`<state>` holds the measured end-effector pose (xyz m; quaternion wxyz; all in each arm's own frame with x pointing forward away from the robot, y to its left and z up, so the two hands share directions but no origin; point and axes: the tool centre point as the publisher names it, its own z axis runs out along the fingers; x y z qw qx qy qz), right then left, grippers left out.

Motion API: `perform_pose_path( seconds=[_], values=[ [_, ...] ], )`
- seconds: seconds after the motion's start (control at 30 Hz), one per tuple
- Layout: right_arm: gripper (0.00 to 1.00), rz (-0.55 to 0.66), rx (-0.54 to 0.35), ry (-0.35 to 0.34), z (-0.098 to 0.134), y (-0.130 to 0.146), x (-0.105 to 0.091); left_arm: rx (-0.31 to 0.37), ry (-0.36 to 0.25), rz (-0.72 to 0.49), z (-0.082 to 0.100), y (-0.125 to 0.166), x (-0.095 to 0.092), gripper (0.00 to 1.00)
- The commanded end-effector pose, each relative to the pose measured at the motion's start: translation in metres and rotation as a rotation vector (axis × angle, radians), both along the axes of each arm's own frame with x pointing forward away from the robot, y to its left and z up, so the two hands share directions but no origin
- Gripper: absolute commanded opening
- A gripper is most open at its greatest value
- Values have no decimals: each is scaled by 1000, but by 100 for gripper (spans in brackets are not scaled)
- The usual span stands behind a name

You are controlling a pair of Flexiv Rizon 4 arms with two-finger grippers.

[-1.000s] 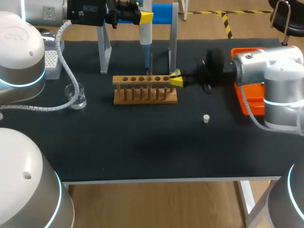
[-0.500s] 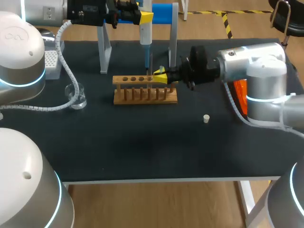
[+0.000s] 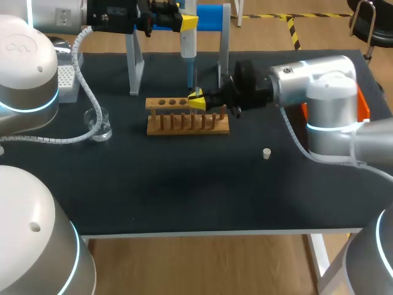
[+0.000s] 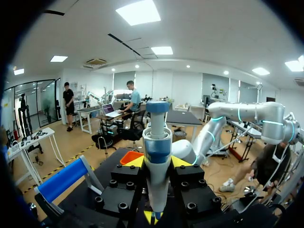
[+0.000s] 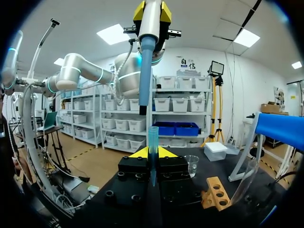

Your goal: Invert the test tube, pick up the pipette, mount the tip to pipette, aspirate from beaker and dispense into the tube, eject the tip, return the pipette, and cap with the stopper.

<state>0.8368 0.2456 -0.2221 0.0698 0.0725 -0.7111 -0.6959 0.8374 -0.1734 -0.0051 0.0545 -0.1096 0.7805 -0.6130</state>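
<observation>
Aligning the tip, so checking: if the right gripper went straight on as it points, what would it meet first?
Most likely the pipette, whose lower end hangs just ahead of and above the tip in the right gripper. Depth is unclear; it might pass underneath.

- We log this as a wet-lab bench: a black table [image 3: 184, 190] set out for liquid handling.
- Glassware and holders: a wooden test tube rack [image 3: 187, 117] mid-table, a glass beaker [image 3: 98, 125] to its left, a white tip box [image 3: 69, 83] at far left.
- A pipette [image 3: 188, 37] and a blue pipette tip [image 5: 153, 142] are in use.
- Our left arm [image 3: 24, 67] and right arm [image 3: 325, 92] mark it as a robotics lab.
</observation>
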Motion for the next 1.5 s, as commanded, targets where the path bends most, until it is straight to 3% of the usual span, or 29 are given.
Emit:
perform_pose_path(
  seconds=[0.03, 1.5],
  values=[
    [0, 7, -6, -2, 0, 5, 2, 2, 1, -2, 1, 0, 0, 0],
    [0, 34, -15, -15, 3, 17, -6, 2, 1, -2, 1, 0, 0, 0]
  ],
)
